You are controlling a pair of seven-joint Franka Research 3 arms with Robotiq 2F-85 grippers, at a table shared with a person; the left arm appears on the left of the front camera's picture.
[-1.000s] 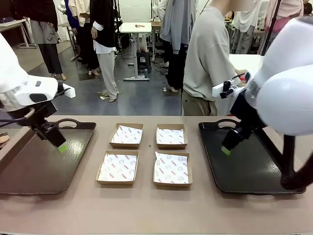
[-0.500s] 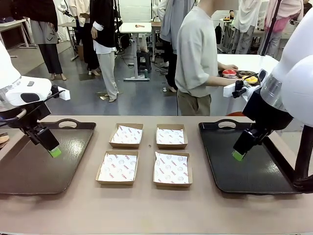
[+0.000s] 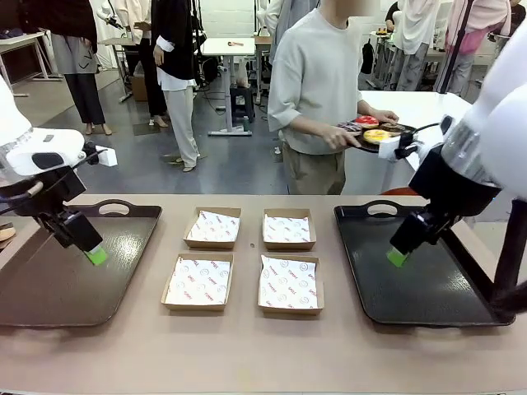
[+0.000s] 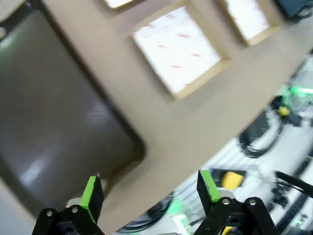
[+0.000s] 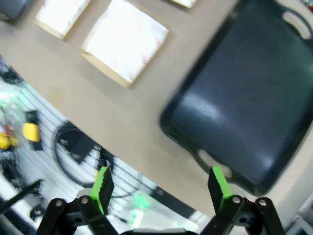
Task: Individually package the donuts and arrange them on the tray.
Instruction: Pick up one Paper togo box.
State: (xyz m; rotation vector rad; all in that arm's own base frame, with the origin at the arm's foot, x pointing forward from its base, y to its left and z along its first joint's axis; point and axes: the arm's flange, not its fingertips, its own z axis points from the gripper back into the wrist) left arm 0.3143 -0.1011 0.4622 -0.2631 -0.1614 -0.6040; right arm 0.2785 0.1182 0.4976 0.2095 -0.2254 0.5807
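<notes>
A person at the far side carries a dark plate with the donuts: a glossy red one and a yellow-iced one show, with darker ones beside them. My left gripper hangs open over the brown tray on the left. Over the black tray on the right, my right gripper is open too. The left wrist view has its green fingers apart above the brown tray. Fingers in the right wrist view stand wide near the black tray.
Four paper-lined cardboard boxes sit in a square on the beige table between the trays. Other people stand on the floor behind.
The person has turned toward the table and now holds the plate of donuts. Both grippers have shifted only slightly over their trays.
</notes>
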